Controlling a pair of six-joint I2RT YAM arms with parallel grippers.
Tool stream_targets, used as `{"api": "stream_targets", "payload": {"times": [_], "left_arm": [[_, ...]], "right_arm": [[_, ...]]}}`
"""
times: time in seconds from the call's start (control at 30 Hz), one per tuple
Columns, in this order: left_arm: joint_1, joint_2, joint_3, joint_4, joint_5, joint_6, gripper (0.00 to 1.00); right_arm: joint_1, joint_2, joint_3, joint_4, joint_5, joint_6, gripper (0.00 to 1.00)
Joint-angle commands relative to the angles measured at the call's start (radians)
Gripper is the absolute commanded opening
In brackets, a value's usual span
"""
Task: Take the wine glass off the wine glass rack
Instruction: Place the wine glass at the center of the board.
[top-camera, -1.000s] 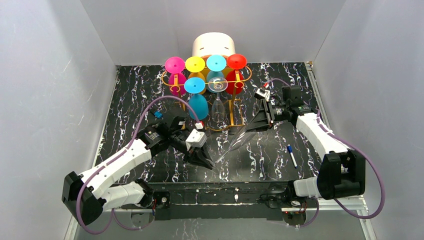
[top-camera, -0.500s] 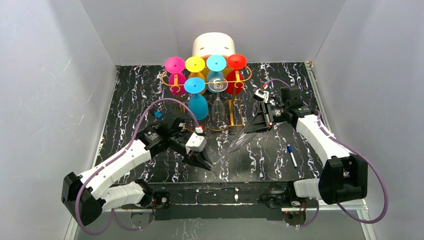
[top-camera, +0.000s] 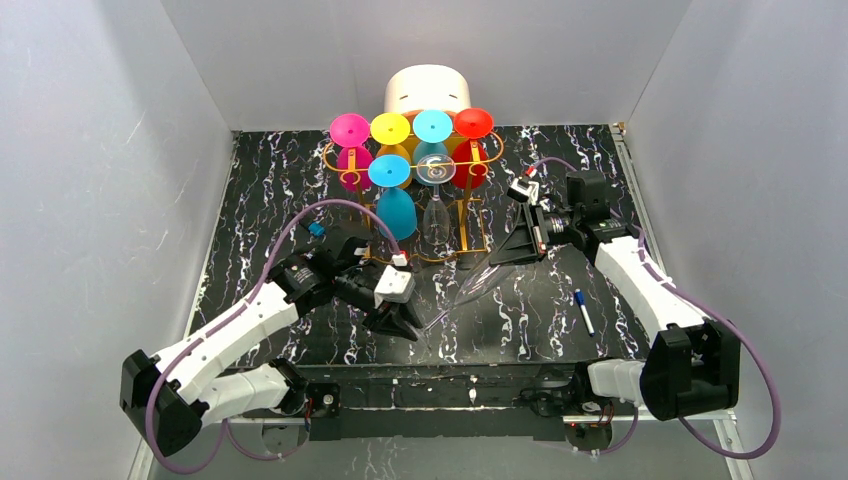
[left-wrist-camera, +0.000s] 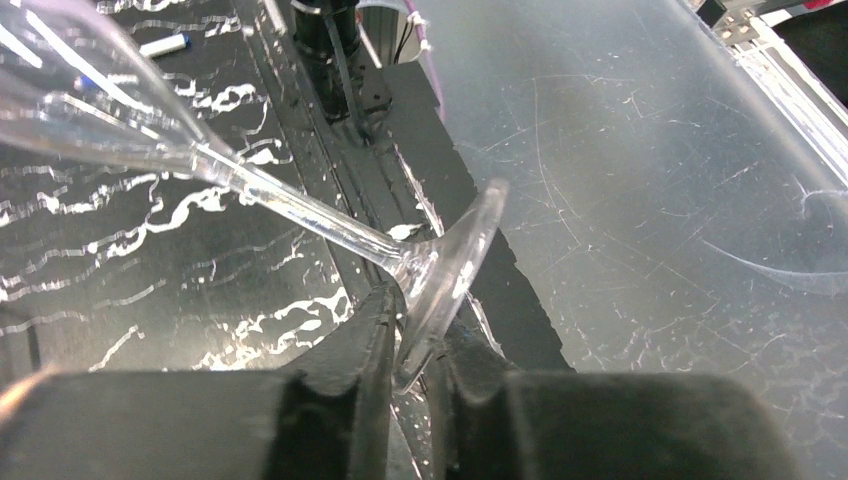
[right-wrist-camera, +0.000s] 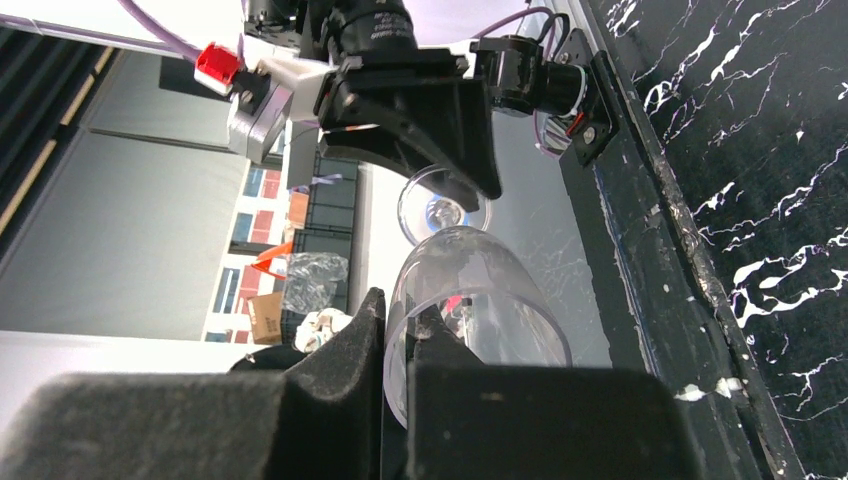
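A clear wine glass (top-camera: 468, 287) hangs tilted above the table between my two grippers, off the wine glass rack (top-camera: 467, 226), an orange-gold wire frame further back. My right gripper (top-camera: 502, 257) is shut on the bowl's rim (right-wrist-camera: 490, 300), one finger inside the bowl and one outside. My left gripper (top-camera: 407, 325) is at the foot (left-wrist-camera: 455, 265). Its jaws stand narrowly open, with the foot's edge leaning between them. The stem (left-wrist-camera: 290, 205) runs up and right from there.
Several coloured glasses hang upside down on the rack: pink (top-camera: 350, 130), yellow (top-camera: 390, 128), red (top-camera: 473, 122), plus another clear glass (top-camera: 435, 172). A white round box (top-camera: 428, 92) stands behind it. A blue-capped pen (top-camera: 583, 310) lies at the right front.
My right jaws have closed onto the bowl's rim. My left jaws have eased apart around the foot. The left arm has shifted slightly nearer; the glass has barely moved.
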Motion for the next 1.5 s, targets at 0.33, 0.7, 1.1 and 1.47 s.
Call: {"api": "stream_targets", "payload": {"times": [0.33, 0.7, 1.1, 1.47], "left_arm": [[0.017, -0.112, -0.07, 0.021, -0.206, -0.101, 0.77], [0.019, -0.212, -0.106, 0.03, -0.365, -0.17, 0.98], [0.019, -0.399, -0.232, 0.263, -0.833, -0.564, 0.98], [0.02, -0.408, -0.193, 0.157, -1.138, -0.879, 0.98]], "right_arm": [[0.043, -0.105, 0.017, 0.075, 0.126, 0.06, 0.01], [0.044, -0.113, 0.144, -0.28, 0.355, -0.156, 0.01], [0.044, -0.108, 0.343, -0.602, 0.938, -0.252, 0.01], [0.044, -0.009, 0.523, -0.685, 1.502, -0.223, 0.01]]}}
